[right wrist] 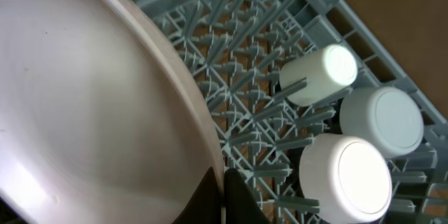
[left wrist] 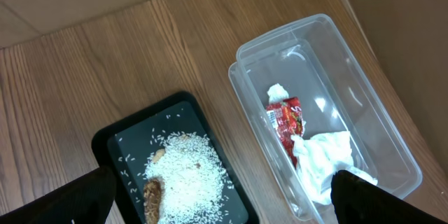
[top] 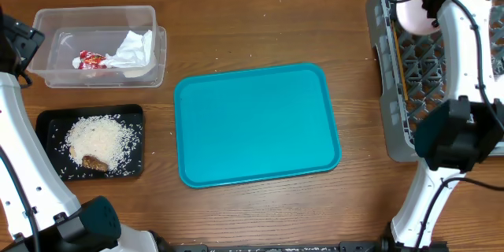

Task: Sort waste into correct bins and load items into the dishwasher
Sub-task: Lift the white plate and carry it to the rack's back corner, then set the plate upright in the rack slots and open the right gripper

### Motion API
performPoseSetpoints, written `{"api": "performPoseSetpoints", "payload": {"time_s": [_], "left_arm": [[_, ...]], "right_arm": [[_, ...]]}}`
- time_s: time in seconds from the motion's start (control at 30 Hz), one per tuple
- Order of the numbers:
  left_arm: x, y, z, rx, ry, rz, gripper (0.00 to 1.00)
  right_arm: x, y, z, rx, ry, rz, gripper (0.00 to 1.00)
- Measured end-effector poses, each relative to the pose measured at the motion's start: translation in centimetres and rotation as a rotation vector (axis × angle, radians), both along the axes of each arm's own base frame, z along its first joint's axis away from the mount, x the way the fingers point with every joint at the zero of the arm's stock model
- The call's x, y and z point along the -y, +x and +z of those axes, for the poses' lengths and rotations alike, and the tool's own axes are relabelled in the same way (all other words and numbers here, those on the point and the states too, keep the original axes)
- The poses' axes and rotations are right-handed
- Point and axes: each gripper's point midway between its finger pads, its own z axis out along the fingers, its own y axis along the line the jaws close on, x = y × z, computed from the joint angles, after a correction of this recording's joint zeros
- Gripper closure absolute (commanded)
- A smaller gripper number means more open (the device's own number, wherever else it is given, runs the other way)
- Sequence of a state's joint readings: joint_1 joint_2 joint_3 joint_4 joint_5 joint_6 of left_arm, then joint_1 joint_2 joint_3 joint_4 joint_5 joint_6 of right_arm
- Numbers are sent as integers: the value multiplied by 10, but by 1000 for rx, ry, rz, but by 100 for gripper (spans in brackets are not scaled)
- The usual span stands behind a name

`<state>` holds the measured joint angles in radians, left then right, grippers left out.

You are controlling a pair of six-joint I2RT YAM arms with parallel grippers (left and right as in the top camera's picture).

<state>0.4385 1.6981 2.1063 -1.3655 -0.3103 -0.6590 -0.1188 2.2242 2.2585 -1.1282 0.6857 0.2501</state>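
Right wrist view had the large round white plate [right wrist: 91, 98] filling its left side, tilted on edge over the grey dish rack [right wrist: 252, 77], with the right hand [right wrist: 222, 185] closed on its rim. Deeper in the rack a small white cup [right wrist: 318, 75] lay on its side among the pegs, just beside two more small white cups. Overhead, the rack sat at the right edge of the wooden surface [top: 260, 24], with the teal tray [top: 256, 122] in the middle. Far left, the clear tub [top: 59, 20] held the crumpled napkin [top: 135, 47] and the red-and-white wrapper [top: 90, 61]. The black tray [top: 51, 122] beside it carried rice [top: 102, 138] and a brown scrap [top: 94, 161]. The left hand [left wrist: 222, 173] hung above both, fingers spread wide, holding nothing.
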Motion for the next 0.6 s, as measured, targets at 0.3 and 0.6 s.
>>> {"api": "performPoseSetpoints", "payload": {"time_s": [0.3, 0.6], "left_arm": [[0, 0, 0, 0, 0, 0, 0], [0, 0, 0, 0, 0, 0, 0]], "right_arm": [[-20, 6, -22, -42, -8, 42, 96], [-45, -1, -15, -77, -6, 65, 67]]}}
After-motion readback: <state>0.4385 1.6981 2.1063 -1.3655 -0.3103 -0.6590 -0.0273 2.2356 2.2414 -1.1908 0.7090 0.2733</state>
